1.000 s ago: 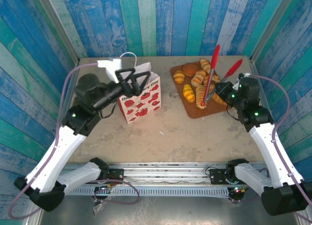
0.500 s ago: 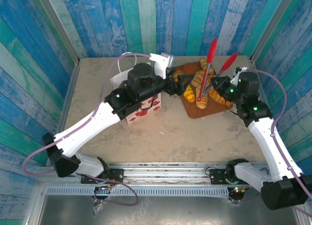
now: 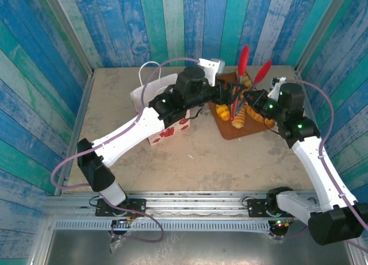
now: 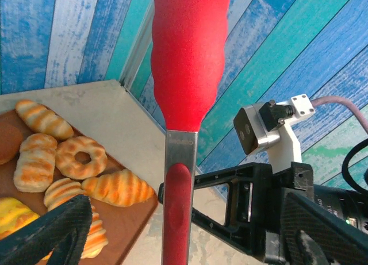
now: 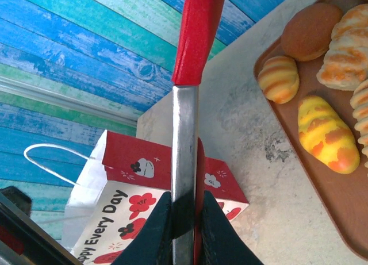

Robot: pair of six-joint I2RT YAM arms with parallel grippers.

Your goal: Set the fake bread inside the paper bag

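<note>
The fake bread lies as several golden and yellow pastries on a brown board at the right. The strawberry-print paper bag stands upright left of the board, partly hidden in the top view by my left arm. My right gripper is shut on red-handled tongs, holding them upright over the board. My left gripper has reached across and stands open, one finger on each side of the tongs' shaft. In the top view the two grippers meet at the tongs.
Blue and teal plank walls close in the table on three sides. My left arm stretches diagonally over the bag's top. Bare table lies in front of the bag and board.
My left arm swung from above the bag rightward to the tongs, and its jaws narrowed slightly. The right gripper shifted a little left with the tongs, still shut on them.
</note>
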